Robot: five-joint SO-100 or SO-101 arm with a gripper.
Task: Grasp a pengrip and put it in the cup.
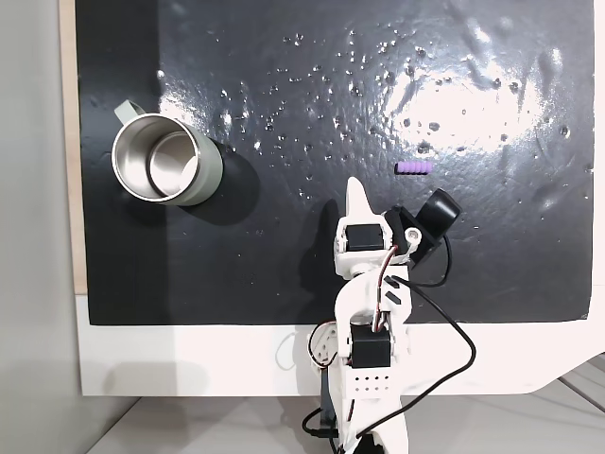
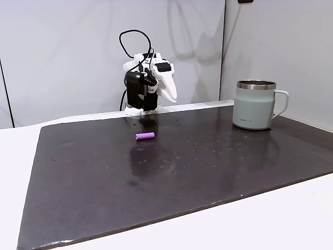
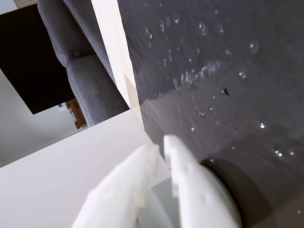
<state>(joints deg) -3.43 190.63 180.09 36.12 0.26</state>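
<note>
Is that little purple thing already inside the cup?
No, the pengrip lies on the black mat, far to the right of the cup in a fixed view.

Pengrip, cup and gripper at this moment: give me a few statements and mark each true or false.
1. The pengrip lies on the black mat. True.
2. The pengrip is inside the cup. False: it lies apart from the cup, which looks empty.
3. The gripper holds the pengrip. False: its fingers are nearly together with nothing between them.
4. The cup stands upright. True.
5. The cup sits off the mat. False: it stands on the mat near a corner.
</note>
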